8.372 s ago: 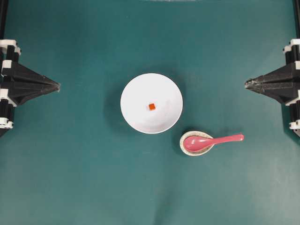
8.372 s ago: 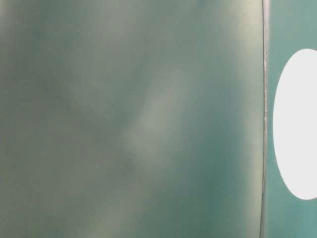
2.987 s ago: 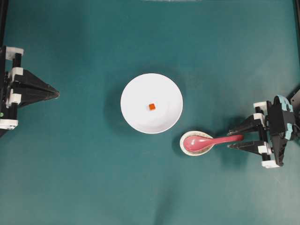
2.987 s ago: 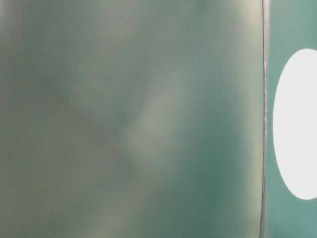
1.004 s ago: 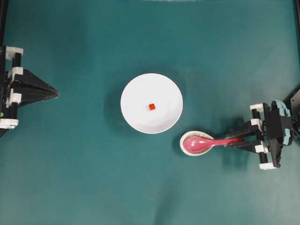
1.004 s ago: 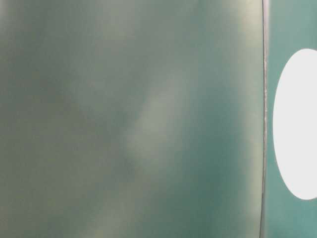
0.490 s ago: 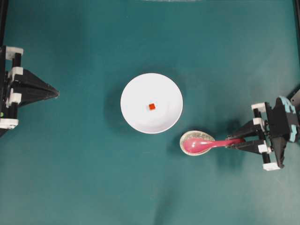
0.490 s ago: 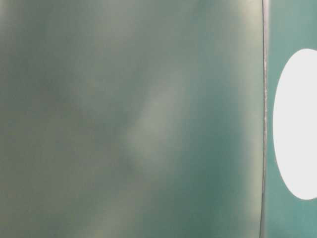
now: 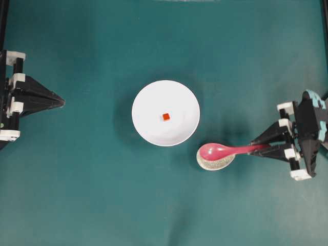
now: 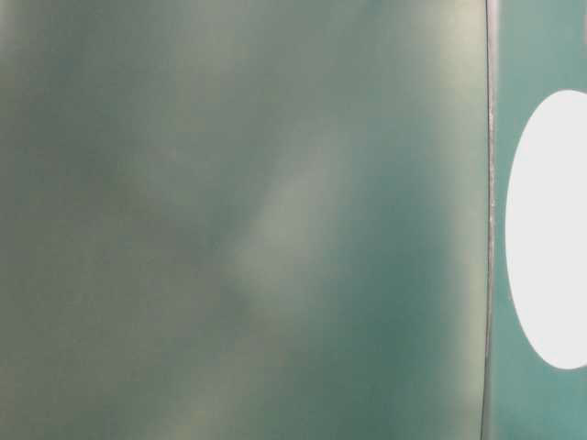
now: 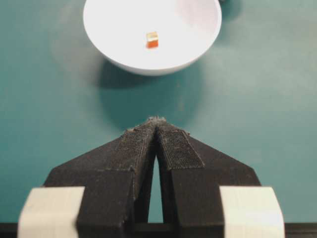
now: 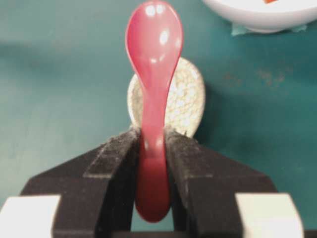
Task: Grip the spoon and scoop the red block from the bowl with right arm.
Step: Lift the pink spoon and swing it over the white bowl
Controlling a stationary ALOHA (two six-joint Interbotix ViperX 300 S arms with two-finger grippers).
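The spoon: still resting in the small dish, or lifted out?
Lifted out. The right gripper clamps the spoon by its handle, its scoop raised above the dish.

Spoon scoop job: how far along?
Done: the right gripper is shut on the spoon handle, and the scoop sits raised above the speckled dish. In hand: carrying it off the dish. Left: the red block lies unscooped in the bowl. The left gripper is shut and idle.
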